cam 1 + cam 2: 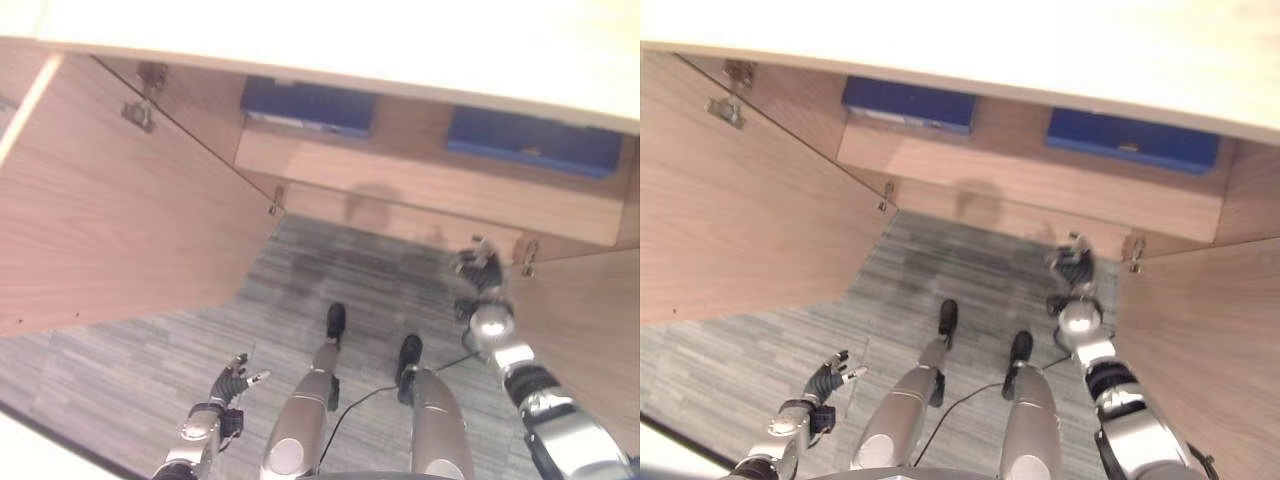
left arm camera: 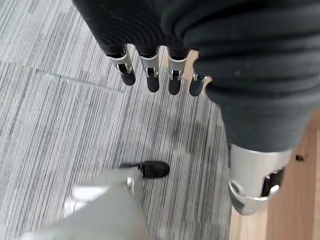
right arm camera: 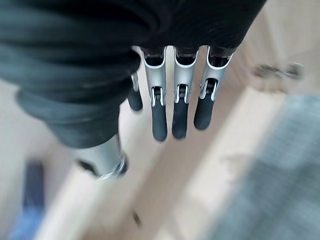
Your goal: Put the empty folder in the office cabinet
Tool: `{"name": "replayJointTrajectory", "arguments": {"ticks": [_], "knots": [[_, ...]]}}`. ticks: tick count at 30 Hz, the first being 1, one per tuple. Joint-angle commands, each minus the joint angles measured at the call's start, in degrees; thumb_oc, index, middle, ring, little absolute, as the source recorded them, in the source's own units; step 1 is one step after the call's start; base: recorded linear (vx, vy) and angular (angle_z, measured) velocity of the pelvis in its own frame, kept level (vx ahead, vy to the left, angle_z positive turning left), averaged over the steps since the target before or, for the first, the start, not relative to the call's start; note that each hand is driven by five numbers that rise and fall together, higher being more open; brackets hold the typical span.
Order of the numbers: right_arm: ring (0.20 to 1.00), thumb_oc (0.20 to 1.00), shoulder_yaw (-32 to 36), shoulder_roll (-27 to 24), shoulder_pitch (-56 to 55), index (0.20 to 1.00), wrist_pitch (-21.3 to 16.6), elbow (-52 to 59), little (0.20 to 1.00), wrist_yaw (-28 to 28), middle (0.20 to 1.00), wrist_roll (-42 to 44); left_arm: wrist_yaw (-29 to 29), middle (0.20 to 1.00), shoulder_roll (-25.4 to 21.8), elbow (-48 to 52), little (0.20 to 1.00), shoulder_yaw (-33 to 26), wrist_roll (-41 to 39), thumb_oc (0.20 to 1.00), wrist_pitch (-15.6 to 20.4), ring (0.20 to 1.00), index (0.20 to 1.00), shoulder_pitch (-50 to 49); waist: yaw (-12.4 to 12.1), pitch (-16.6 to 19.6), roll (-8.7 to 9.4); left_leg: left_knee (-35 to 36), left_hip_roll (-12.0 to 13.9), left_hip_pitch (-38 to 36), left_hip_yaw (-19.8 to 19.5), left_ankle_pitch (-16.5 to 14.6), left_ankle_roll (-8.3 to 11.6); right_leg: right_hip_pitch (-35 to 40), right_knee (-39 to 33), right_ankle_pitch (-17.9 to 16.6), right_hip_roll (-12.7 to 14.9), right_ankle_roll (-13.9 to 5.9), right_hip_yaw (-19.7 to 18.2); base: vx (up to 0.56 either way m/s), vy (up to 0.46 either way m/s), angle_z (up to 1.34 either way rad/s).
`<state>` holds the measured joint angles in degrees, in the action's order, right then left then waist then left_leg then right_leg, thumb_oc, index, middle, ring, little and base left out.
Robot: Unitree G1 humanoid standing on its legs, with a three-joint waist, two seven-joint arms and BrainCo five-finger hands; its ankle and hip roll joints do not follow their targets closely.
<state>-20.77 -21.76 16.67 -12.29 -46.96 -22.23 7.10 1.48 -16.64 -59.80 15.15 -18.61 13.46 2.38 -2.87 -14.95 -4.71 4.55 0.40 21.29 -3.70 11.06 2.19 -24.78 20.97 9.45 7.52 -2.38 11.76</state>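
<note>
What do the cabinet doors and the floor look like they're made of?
The left cabinet door and right cabinet door look like wood-grain laminate or veneer, matte, with fine streaks and metal hinges. The floor seems to be grey low-pile carpet tile, judging by its striped weave and faint seams.

**Grey carpet underfoot**

A grey carpet floor [image 1: 120, 370] with fine, pale-and-dark stripes covers the ground, laid in tiles whose stripes run in the same direction. A darker, smudged patch [image 1: 322, 266] lies on the far part of the carpet. A thin pale line [image 2: 80, 81] crosses the stripes at a slight slant. A white strip [image 1: 22, 448] borders the carpet at its near left corner.
</note>
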Motion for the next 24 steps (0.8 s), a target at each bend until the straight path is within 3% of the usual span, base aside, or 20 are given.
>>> {"name": "replayJointTrajectory", "arguments": {"ticks": [1,5,14,24], "knots": [[1.0,1.0,-1.24,1.91,-2.94,1.0,0.33,-1.45,1.0,5.13,1.0,-5.16,-0.9,1.0,-0.43,-5.04,1.0,-2.48,4.22,1.0,-0.37,1.0,1.0,1.77,0.86,2.32,2.4,0.37,2.21,-8.34,3.21,-7.41,3.91,8.98,-15.07,-11.38,2.55,-7.0,-3.22,0.11,0.048,-0.2],[1.0,1.0,-2.14,3.59,-8.84,1.0,2.08,-7.52,1.0,9.29,1.0,-8.02,-0.67,1.0,0.04,-7.58,1.0,-3.36,6.86,1.0,-0.96,1.0,1.0,1.55,1.96,5.31,3.76,0.45,2.27,-13.36,3.84,-8.7,3.33,13.64,-17.37,-11.97,2.04,-7.19,-3.4,0.09,0.039,-0.12],[1.0,1.0,0.06,4.77,-14.56,1.0,6.1,-20.76,1.0,14.56,1.0,-11.09,0.3,1.0,0.63,-11.01,1.0,-3.69,11.87,1.0,-2.95,1.0,1.0,0.6,2.75,11.15,5.04,0.45,2.07,-21.5,4.42,-11.38,2.78,21.68,-20.16,-11.74,1.78,-7.46,-3.97,0.07,0.029,-0.09],[1.0,1.0,2.77,4.99,-17.28,1.0,7.53,-24.43,1.0,17.03,1.0,-9.44,0.66,1.0,0.49,-13.48,1.0,-3.95,17.27,1.0,-4.28,1.0,1.0,-1.72,2.44,13.53,5.46,0.45,2.32,-25.4,4.75,-12.49,2.59,26.52,-22.17,-11.5,1.79,-7.52,-4.11,0.03,-0.005,-0.05]]}}
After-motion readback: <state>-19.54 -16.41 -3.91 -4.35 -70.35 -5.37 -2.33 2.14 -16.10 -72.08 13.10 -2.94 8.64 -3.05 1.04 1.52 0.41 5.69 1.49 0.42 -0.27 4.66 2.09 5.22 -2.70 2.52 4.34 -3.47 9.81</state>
